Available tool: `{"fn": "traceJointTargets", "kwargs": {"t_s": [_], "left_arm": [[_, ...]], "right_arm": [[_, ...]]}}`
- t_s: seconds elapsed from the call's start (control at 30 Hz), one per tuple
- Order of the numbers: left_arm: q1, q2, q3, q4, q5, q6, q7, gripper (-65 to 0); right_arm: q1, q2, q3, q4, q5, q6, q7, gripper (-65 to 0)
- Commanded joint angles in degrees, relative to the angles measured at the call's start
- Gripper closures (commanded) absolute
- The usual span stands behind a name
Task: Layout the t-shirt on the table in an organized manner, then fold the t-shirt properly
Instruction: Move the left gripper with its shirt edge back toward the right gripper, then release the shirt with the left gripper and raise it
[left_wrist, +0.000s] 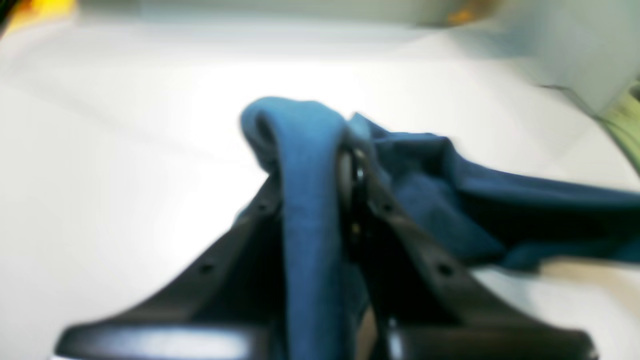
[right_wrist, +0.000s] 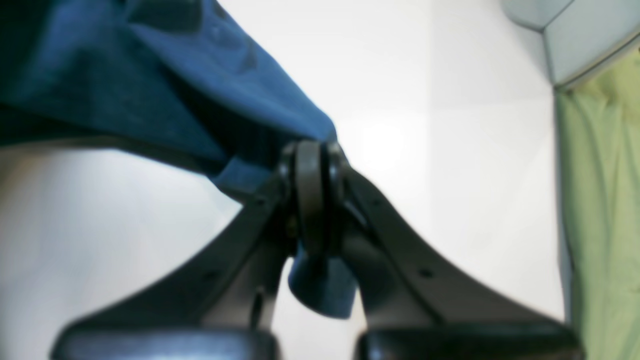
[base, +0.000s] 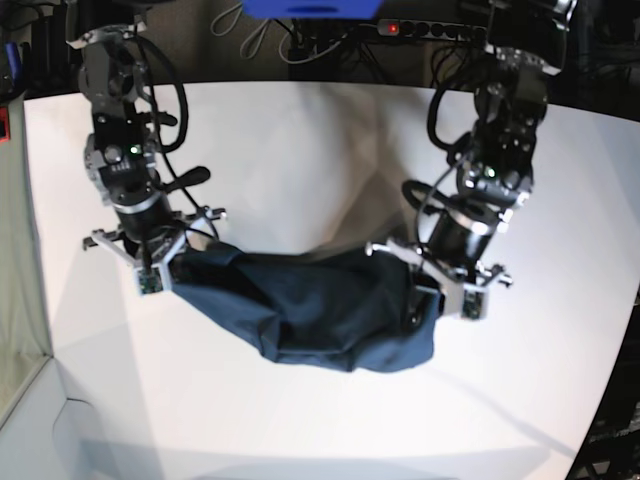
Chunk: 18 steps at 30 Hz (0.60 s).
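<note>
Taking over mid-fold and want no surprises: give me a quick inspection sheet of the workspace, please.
Surface: the table is white, matte and bare around the cloth, with a curved edge.
Job's things: the t-shirt is dark navy, strung between both arms, sagging in the middle, bunched and not laid flat.
Clutter: nothing seen on the tabletop.
Grippers: the left tool is shut on a fold of the shirt; the right tool is shut on a shirt edge.
Cables: black cables loop along both arms; a power strip lies beyond the far edge.
Surroundings: pale green fabric hangs beside the table; dark equipment sits behind it.
</note>
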Motion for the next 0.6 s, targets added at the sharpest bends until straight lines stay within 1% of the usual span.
{"fn": "traceJointTargets", "kwargs": {"t_s": [0.0,0.1,0.23,0.33,0.43,0.57], "left_arm": [[0.97,-0.71,1.54,3.18,1.46,-0.49,-0.95,-0.6],[3.78,-1.85,7.16,4.68,8.40,-0.49,-0.69,-0.9],[5.36,-2.47,16.57,0.55,22.29,-0.49,-0.69,-0.9],[7.38,-1.94,21.58,-1.04,32.05,-0.32,-0.69,-1.0],[8.88,-1.76,23.96,-0.86,37.68,-0.14,-1.13,-1.0],[9.23,-0.01,25.89,-0.86,40.84,0.03,-0.95,-1.0]], "right_arm": [[1.00,0.33,0.32,0.61,-0.27,0.03,1.62,0.0],[1.35,0.33,0.32,-0.54,-0.27,0.03,1.62,0.0],[1.35,0.24,0.32,-0.80,-0.27,0.03,1.62,0.0],[1.35,0.24,0.23,-0.80,-0.27,0.03,1.62,0.0],[1.35,0.15,0.23,-0.80,-0.27,0.03,1.62,0.0],[1.35,0.15,0.23,-0.80,-0.27,0.03,1.62,0.0]]}}
